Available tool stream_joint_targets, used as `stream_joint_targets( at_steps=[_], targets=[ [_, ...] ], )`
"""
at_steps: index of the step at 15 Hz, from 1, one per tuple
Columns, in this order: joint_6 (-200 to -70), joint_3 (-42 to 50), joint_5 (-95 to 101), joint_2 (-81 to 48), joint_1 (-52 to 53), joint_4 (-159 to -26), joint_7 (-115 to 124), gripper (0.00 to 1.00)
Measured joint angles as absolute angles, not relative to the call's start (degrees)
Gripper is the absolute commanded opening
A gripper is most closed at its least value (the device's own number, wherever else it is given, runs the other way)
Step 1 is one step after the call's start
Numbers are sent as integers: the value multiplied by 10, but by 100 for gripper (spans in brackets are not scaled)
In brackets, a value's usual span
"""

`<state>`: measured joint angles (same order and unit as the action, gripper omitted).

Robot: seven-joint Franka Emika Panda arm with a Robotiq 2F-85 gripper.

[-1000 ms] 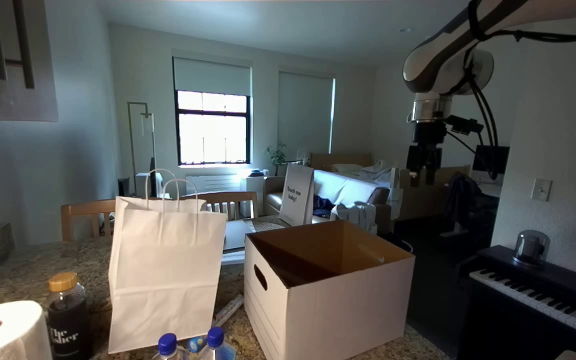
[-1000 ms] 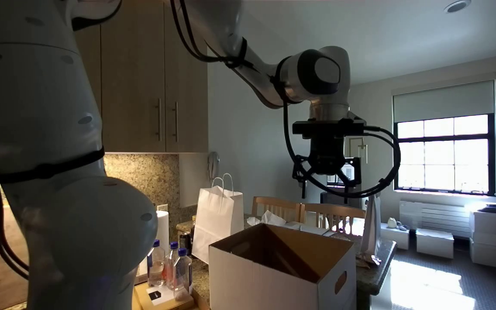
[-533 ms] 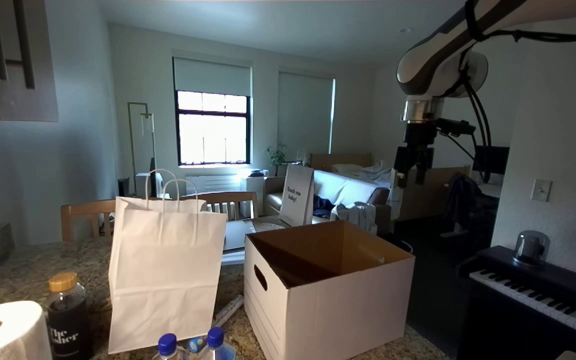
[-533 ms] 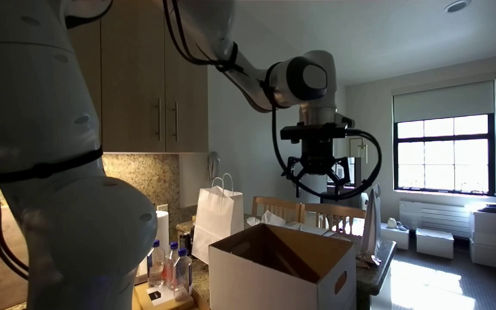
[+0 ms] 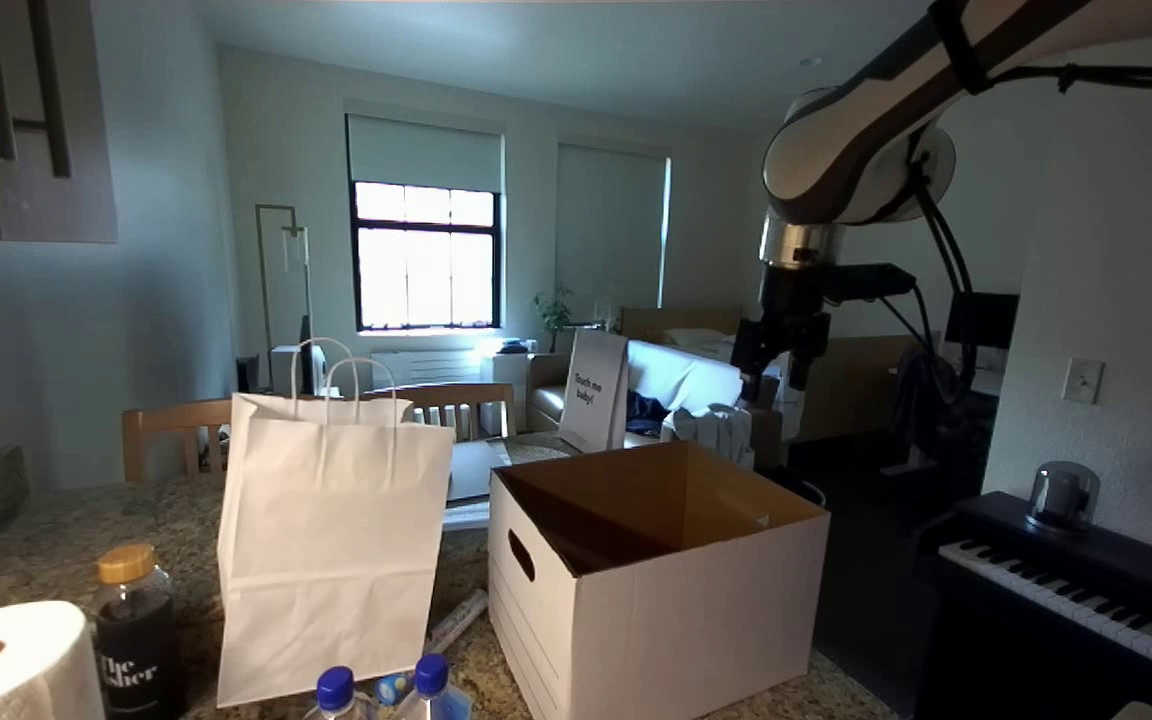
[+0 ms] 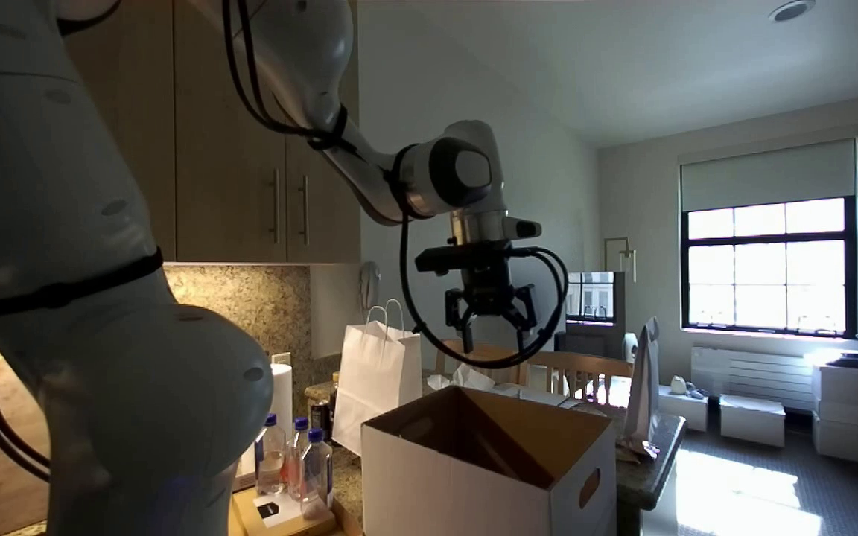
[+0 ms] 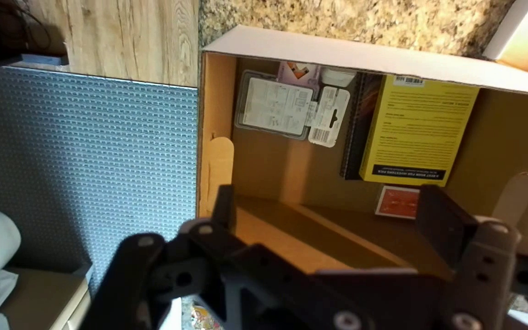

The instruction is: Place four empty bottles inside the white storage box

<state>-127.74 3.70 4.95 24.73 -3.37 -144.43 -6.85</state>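
Plainly spread pincer [image 6: 494, 342], bottles [image 6: 316, 470] in both exterior views, yellow book [image 7: 422, 130] in white storage box [image 7: 346, 54], wrist view only

Arm [image 6: 310, 82] bent; pincer [image 6: 494, 346] pointing down (slightly tilted); spread wide.

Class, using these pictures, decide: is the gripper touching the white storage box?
Apart. In both exterior views, the gripper hangs above the white storage box, and a clear gap shows between the open jaws and the box's rim.
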Motion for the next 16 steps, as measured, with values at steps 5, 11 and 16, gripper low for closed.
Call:
stream_joint_targets(
  at_steps=[5,11,16],
  targets=[
    [-1275,-17,49,273,-3,-1462,-20,100],
    [-1275,-72,36,268,44,-1458,52,100],
    [-1276,-122,0,219,92,-1421,100,100]
  ],
)
